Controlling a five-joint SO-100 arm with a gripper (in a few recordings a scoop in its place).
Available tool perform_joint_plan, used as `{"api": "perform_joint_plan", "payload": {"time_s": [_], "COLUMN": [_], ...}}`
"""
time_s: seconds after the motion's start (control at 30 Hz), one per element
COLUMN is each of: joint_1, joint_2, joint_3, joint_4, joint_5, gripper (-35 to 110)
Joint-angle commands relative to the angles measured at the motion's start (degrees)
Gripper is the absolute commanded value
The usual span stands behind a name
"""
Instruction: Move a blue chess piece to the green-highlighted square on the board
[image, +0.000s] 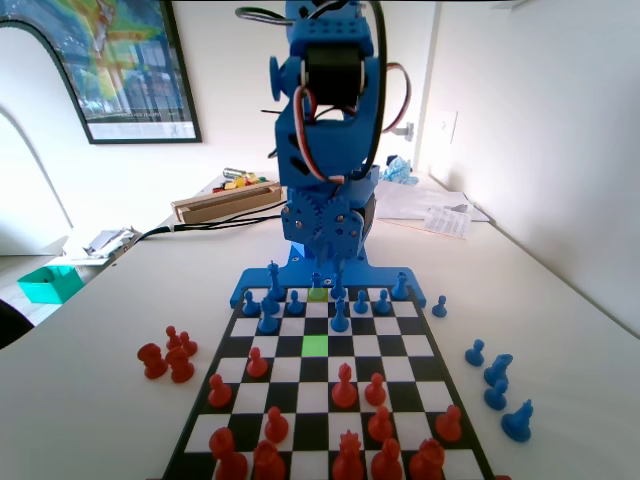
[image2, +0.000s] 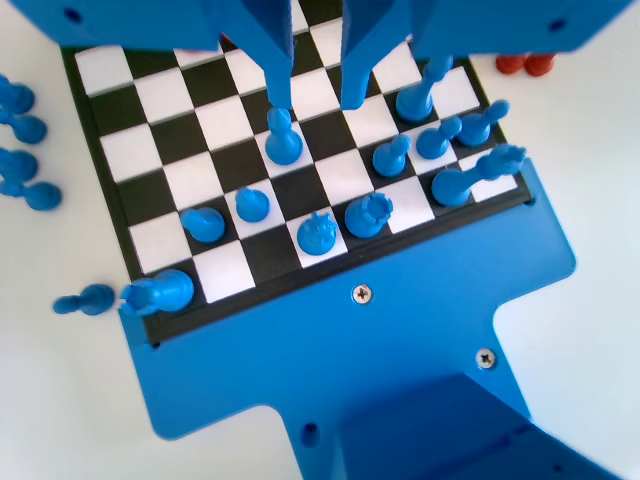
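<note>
In the wrist view, the gripper (image2: 315, 98) is held with jaws apart and empty. A blue chess piece (image2: 283, 138) is found upright just below its left fingertip, off-centre.

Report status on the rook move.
Done: nothing yet; the front green-highlighted square is bare. In hand: the gripper hangs open, low, with one jaw tip beside a blue chess piece, which stands ungripped. Left: grip the rook on the rear green square, lift it, carry it and set it on the front one.
</note>
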Motion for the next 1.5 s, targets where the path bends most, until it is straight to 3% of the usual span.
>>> {"api": "perform_joint_plan", "payload": {"time_s": [0.0,0.6,0.93,1.3,1.47], "joint_1": [0.7,6.0,6.7,4.4,2.7], "joint_2": [4.0,4.0,4.0,3.3,3.2], "joint_3": [1.1,7.2,3.7,-6.4,-2.3], "joint_4": [-0.4,-5.8,-3.3,1.4,-2.8], "joint_5": [-0.8,-3.9,-3.4,-23.4,-37.3], "gripper": [9,9,8,5,1]}}
